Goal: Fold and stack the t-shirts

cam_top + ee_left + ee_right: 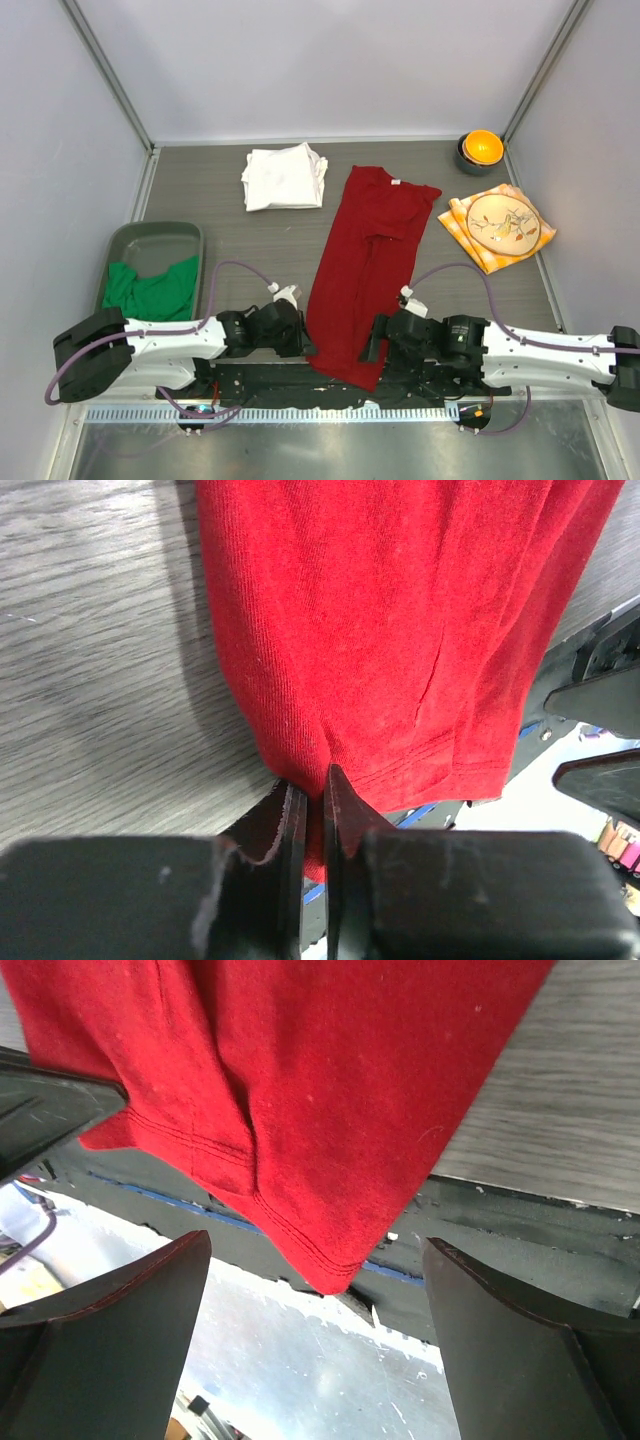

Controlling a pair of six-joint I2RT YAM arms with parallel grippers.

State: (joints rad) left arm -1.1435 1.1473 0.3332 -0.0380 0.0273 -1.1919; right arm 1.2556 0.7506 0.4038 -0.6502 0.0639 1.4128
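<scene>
Left gripper (315, 780): jaws drawn together on the near-left hem corner of the red t-shirt (365, 260), a pinch of fabric caught between the tips. Right gripper (315, 1243): jaws wide apart, standing either side of the near-right hem corner, nothing held. Red t-shirt: laid lengthwise on the worktop (250, 250), collar and small white neck label at the far end. The body is narrowed, with a sleeve turned in over the chest, and the hem hangs just past the near edge between the two arms. Step in hand, as judged: taking hold of both hem corners for a crosswise fold of the red garment, with one corner secured and the other not yet. Next move calls for the right jaws to close on the double-stitched hem. Both arms would then lift together and level, and carry the hem toward the collar without dragging the lower layer or letting the tucked sleeve slip out. White t-shirt (285, 177): folded into a rough square at the far left, well apart from the red one, and the likely base of the stack. Green t-shirt (152, 290): crumpled in the grey tub (150, 232) at the left edge, unfolded. Orange patterned cloth (497, 225): flat at the far right, circle print uppermost. Bowl (481, 150): in the far right corner, orange inside.
</scene>
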